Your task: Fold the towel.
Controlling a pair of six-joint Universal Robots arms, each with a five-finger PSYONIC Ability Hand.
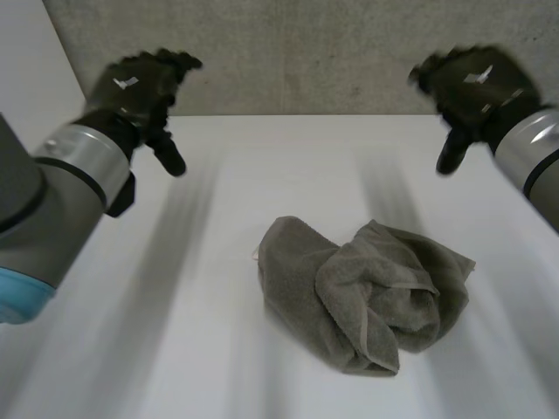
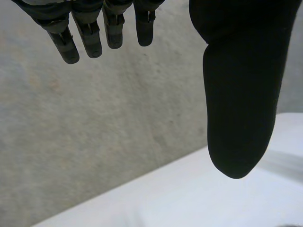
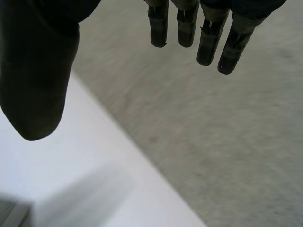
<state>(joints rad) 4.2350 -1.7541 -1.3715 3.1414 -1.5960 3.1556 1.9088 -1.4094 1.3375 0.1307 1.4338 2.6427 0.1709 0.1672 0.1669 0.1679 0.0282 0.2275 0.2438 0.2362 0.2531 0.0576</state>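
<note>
Towel: a grey-green towel (image 1: 367,297) lay crumpled in a loose heap on the desk (image 1: 175,332), unfolded and touched by neither hand.
Towel position: in the head view it sat a little to the right of the desk's middle, nearer the camera than both hands and between the two arms.
Towel shape: a flatter flap spread toward the robot's left side, thicker bunched folds piled up on the right side, and a hemmed edge ran across the top of the heap.
Left robot hand: the left robot hand (image 1: 140,87) hung in the air over the far left part of the desk, well apart from the towel.
Left robot hand state: released. In its wrist view the fingers (image 2: 90,38) were straight and the thumb (image 2: 241,94) stood apart from them, with bare desk and wall between.
Right robot hand: the right robot hand (image 1: 472,87) hung over the far right part of the desk, also well apart from the towel.
Right robot hand state: released. Its fingers (image 3: 208,42) pointed straight out and the thumb (image 3: 35,80) stood wide of them.
Arms: the left arm (image 1: 61,192) and the right arm (image 1: 537,157) came in from the two sides of the head view.
Desk: white and plain.
Wall: a rough grey wall (image 1: 306,52) rose just behind the desk's far edge.
</note>
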